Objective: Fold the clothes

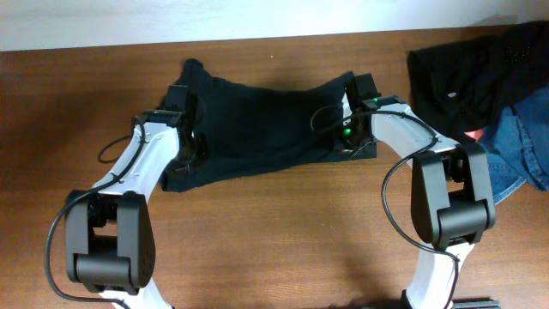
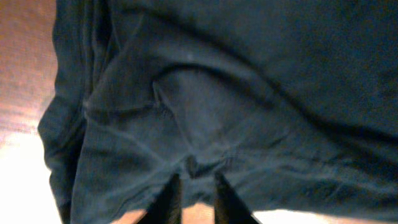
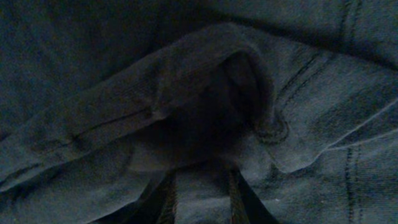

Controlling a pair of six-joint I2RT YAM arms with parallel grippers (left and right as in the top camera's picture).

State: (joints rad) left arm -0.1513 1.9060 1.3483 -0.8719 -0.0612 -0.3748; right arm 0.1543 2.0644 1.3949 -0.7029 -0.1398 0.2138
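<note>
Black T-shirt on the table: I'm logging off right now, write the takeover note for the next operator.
Black short-sleeved thin-fabric T-shirt: rumpled, spanning between both arms over the brown wooden table.
Left pincer: fingers narrowly apart, cloth at the tips, grip unclear, at the shirt's left edge.
Right pincer: same, at its right edge.
Done: no finished fold visible.
Left: flatten and fold it.

Bare table (image 1: 283, 232) between the left arm (image 1: 137, 167) and right arm (image 1: 429, 146) offers clear passage up to the T-shirt (image 1: 257, 120), while a heap of garments (image 1: 489, 86) obstructs the far right corner.
</note>
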